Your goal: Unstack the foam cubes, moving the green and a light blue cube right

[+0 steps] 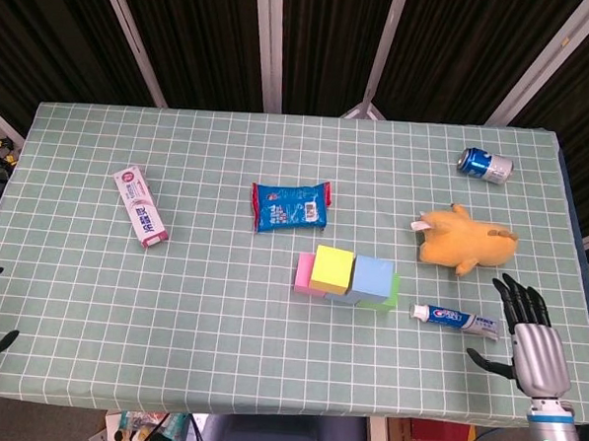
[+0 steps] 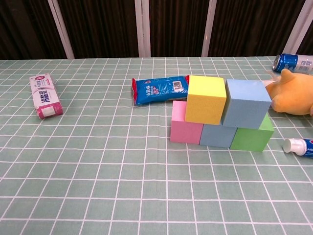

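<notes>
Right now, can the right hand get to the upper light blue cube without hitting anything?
Probably yes. The right hand is open at the table's right edge; the upper light blue cube sits exposed atop the stack. Only the toothpaste tube lies between, low enough to pass over.
</notes>
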Controlling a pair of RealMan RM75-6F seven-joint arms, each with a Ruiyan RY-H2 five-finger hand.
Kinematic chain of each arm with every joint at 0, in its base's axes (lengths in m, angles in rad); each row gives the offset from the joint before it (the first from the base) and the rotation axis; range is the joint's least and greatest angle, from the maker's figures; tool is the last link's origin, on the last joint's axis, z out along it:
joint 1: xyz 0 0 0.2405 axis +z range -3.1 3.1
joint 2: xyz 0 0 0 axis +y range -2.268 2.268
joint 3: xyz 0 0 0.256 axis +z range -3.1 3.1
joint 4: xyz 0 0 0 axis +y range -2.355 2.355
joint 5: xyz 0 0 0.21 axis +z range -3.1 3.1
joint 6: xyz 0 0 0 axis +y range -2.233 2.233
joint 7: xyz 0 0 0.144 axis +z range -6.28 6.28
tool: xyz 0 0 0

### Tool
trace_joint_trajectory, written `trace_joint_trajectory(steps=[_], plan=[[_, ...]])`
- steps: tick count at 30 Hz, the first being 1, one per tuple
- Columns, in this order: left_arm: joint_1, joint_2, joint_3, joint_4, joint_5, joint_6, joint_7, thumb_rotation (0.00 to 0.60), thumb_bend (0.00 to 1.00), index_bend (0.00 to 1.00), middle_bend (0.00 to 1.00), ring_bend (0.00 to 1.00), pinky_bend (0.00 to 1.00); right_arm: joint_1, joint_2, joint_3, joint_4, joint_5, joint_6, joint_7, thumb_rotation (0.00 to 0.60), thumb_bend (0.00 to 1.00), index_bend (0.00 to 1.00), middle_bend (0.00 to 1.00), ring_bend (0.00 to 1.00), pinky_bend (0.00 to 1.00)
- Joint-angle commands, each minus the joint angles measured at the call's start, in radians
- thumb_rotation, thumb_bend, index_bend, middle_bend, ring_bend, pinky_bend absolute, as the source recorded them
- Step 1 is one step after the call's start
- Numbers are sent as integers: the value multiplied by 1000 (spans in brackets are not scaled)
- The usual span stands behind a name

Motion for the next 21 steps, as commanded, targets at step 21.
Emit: trace_joint_trajectory(steps=[21], plan=[[1, 2, -7, -3, -10, 5, -1, 600, 103, 187, 0, 0, 0, 115, -193, 71, -98, 237, -157, -184, 600, 113, 17, 5, 64, 0]])
